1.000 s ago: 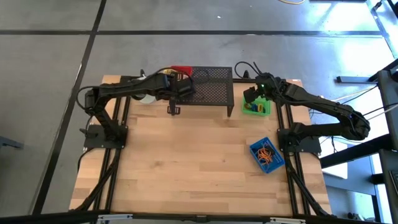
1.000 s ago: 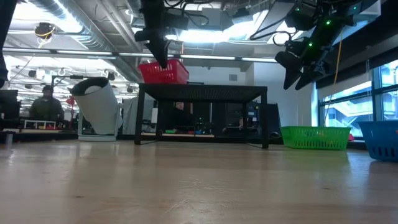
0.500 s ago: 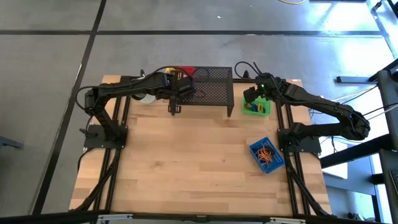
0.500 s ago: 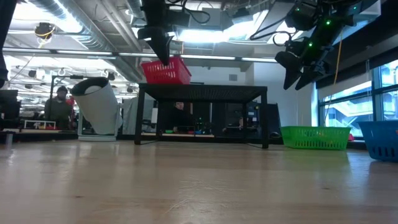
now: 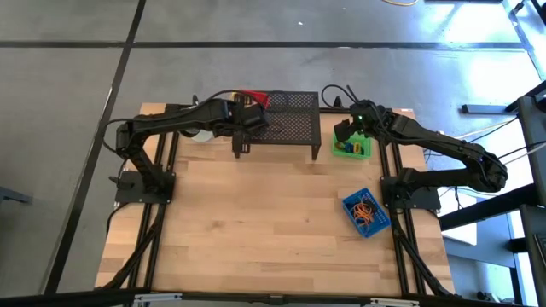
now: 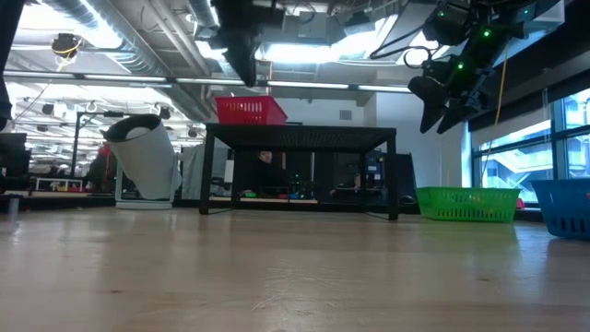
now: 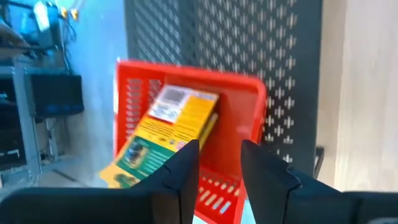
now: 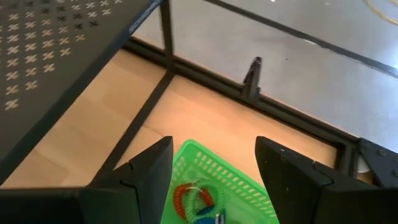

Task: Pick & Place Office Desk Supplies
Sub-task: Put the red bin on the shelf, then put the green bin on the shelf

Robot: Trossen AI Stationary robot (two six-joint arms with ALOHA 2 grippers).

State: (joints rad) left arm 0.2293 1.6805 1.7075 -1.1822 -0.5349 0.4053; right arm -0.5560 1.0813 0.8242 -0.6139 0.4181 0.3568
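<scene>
From overhead the left arm covers most of the red bin [image 5: 253, 96], and the white mug [image 5: 201, 135] beneath that arm shows only as a sliver. At table height the bin walls hide whatever lies inside. The left tool [image 7: 219, 163] hangs above the near rim of the red bin, which sits on the left end of the black perforated shelf [image 5: 294, 119] at the far edge of the surface [image 5: 256, 222]; its fingers stand apart with nothing between them. The yellow printed packets [image 7: 166, 127] lie in the red bin, just past those fingertips. The right tool [image 8: 211, 168] hovers over the green bin [image 8: 239, 186] at the far right, fingers wide apart and empty; an orange loop [image 8: 185, 194] lies below it. More orange loops [image 5: 367, 209] fill the blue bin [image 5: 353, 218] nearer on the right.
</scene>
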